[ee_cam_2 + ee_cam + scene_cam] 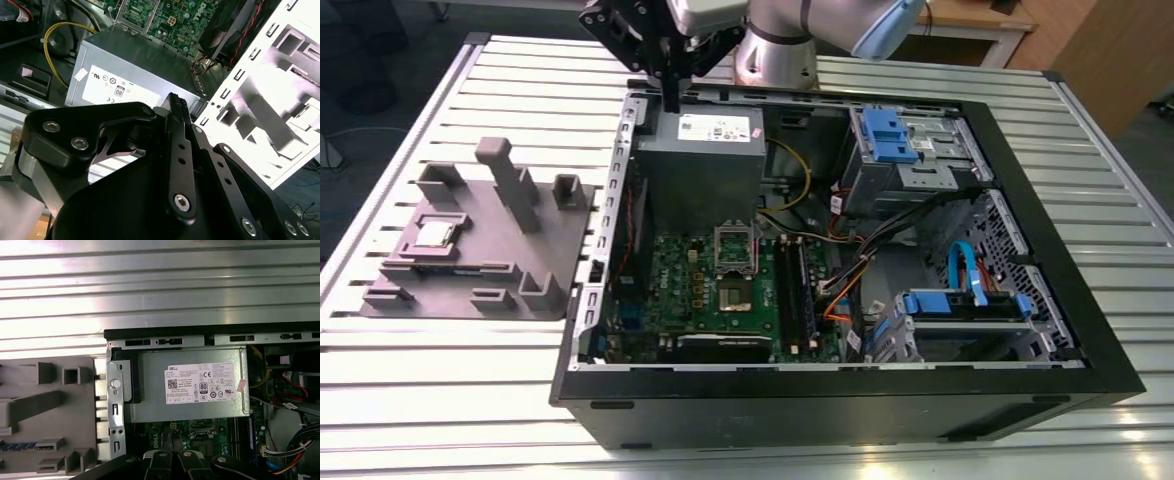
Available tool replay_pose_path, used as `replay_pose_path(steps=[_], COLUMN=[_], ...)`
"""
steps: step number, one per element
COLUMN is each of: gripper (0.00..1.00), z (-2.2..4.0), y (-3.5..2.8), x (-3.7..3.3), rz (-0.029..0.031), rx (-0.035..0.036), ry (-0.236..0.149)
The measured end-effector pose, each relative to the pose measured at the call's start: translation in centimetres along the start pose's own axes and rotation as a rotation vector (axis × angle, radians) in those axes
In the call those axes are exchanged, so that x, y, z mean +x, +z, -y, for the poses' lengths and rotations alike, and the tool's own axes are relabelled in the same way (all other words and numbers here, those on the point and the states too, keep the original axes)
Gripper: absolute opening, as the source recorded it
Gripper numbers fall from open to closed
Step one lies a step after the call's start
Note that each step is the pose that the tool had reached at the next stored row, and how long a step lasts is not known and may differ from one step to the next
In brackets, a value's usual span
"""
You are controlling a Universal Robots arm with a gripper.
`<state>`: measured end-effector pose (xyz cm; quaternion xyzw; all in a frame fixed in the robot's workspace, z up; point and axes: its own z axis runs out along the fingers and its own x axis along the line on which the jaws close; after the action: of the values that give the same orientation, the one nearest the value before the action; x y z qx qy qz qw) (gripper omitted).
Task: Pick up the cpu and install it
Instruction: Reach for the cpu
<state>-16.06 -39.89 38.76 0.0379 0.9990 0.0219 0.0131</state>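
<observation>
Exterior view: my fingers (671, 98) pressed together, empty, above big grey metal box (700, 160). Small silver square cpu (438, 234) well apart on grey plastic fixture (454, 283); approach square, grip edges only.

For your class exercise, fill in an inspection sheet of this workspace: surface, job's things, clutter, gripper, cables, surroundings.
Surface: slatted metal table bearing an open computer case and a grey fixture block.
Job's things: the cpu lies flat in a recess of the fixture block, untouched; the motherboard lies inside the case.
Clutter: nothing seen.
Gripper: the gripper hovers over the far edge of the power supply box, fingers closed, holding nothing.
Cables: a yellow cable and a blue cable, both inside the case.
Surroundings: wooden furniture beyond the table.
</observation>
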Motion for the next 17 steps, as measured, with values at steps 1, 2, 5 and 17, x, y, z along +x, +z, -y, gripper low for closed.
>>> replay_pose_path(steps=[1, 2, 5, 17], gripper=[0.11, 0.11, 0.11, 0.11], z=[0.0, 0.01, 0.01, 0.06], y=[0.01, 0.02, 0.05, 0.16], x=[0.03, 0.06, 0.14, 0.69], rz=[0.0, 0.0, 0.0, 0.0], rx=[0.0, 0.0, 0.0, -0.0001], ry=[0.0, 0.0, 0.0, 0.0])
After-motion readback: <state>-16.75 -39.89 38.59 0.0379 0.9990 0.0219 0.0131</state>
